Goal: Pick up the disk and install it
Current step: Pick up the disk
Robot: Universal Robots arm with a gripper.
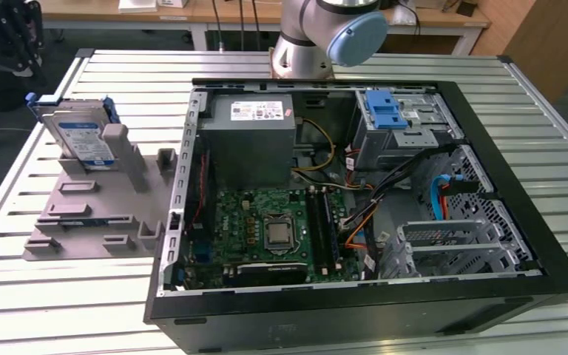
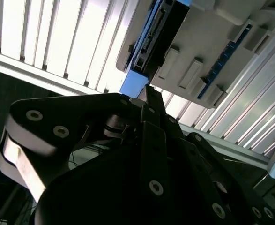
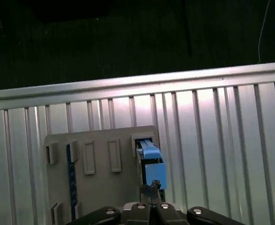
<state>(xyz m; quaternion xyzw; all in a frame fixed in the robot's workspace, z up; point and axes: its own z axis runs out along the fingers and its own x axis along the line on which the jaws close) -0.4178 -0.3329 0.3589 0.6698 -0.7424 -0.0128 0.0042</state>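
Note:
The disk (image 1: 79,137) stands on edge in a slot of the grey holder (image 1: 86,214) at the exterior view's left, its white-and-blue label and blue bracket showing. In both wrist views I look down on it: the disk (image 3: 151,165) with its blue bracket rises from the holder (image 3: 100,183), just ahead of my gripper (image 3: 152,188). The fingers are shut together with nothing between them. In the second wrist view my gripper (image 2: 148,92) points at the blue corner of the disk (image 2: 161,29), apart from it.
An open black computer case (image 1: 550,244) lies on the slatted metal table (image 1: 27,296). Inside are a grey box with a white sticker (image 1: 248,133), a silver cage with a blue latch (image 1: 390,117) and a green board (image 1: 264,229). The arm's base (image 1: 313,37) stands behind the case.

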